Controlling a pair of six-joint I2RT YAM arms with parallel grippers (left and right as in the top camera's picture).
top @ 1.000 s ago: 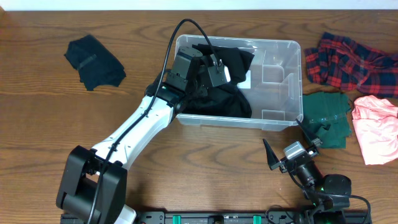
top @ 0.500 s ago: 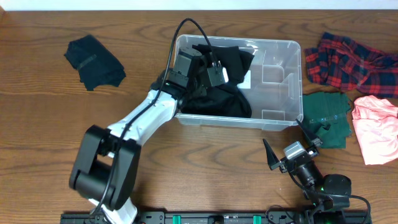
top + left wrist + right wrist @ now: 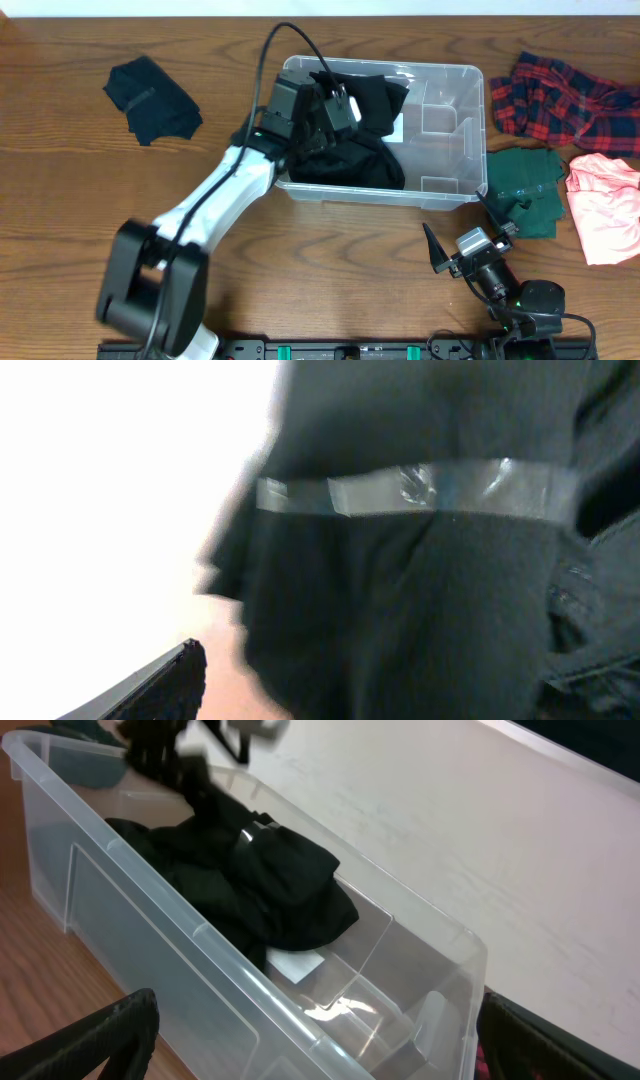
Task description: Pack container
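Far left of the table (image 3: pixel 80 200): a small black cloth (image 3: pixel 150 95) lies flat, well apart from everything else.

Left arm (image 3: pixel 215 200) runs up from the bottom-left edge. The left gripper (image 3: pixel 322 130) is over the left end of the container (image 3: pixel 478 120), down among the black clothes (image 3: pixel 360 150).
- Overhead: the wrist block hides the claw, so I cannot tell whether it is apart or together.
- Left wrist view: blurred, with dark fabric filling most of it and a pale glossy strip across. One finger (image 3: pixel 165 682) shows at the lower left. Grip cannot be told here either.

The container sits at centre top, long side across the table. The black clothes are heaped in its left half. A white label (image 3: pixel 396 128) peeks out beside the heap. The right half is bare plastic.
- Right wrist view: shows the near wall side-on, the heap rising close to rim height and the label flat on the base. The overhead does not show this.

Right gripper (image 3: pixel 455 215) is held above the table near the container's right corner, fingers spread wide and holding nothing.

Far right:
- a red plaid cloth (image 3: pixel 560 100)
- below it, a green cloth (image 3: pixel 530 185) just beside the container's corner
- a pink cloth (image 3: pixel 605 205) at the edge
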